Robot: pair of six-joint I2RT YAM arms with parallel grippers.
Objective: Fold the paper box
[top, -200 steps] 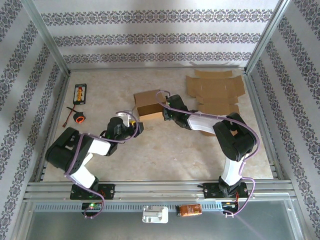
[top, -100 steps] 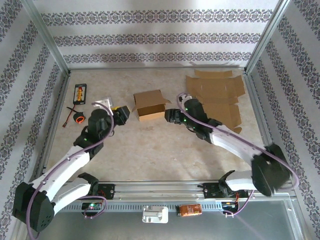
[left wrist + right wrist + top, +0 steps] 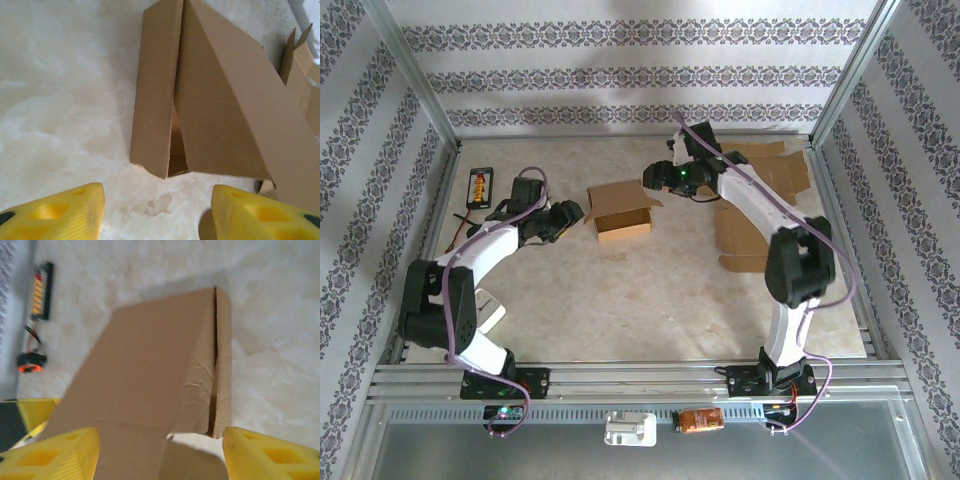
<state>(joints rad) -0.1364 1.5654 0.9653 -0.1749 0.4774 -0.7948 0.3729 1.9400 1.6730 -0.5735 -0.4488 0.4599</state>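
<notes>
**Cardboard box half-formed, a gripper at either end**

Nearest the arm bases lies bare marbled table (image 3: pixel 650 300). Beyond it, left of centre, the left gripper (image 3: pixel 563 214) sits low, just beside the left end of the paper box (image 3: pixel 619 211). Its jaws stand apart with nothing between them. From its wrist view the box's end gapes, with two panels leaning together over a dark gap.

The paper box rests on the table about mid-depth, erected but unclosed, with one flap (image 3: pixel 653 195) splayed out on its right side. Slightly farther back, the right gripper (image 3: pixel 663 176) hangs over that right end. Its jaws are also apart, and a broad cardboard panel runs between them in the wrist view. Whether a finger touches it cannot be told.

Farther right lie flat cardboard blanks (image 3: pixel 760 175), and a black device (image 3: pixel 480 185) sits at the far left.

The step in hand looks like closing the end flaps. The next move probably calls for one gripper to steady the box while the other presses a flap inward along its crease, gently, since the light box could slide.
</notes>
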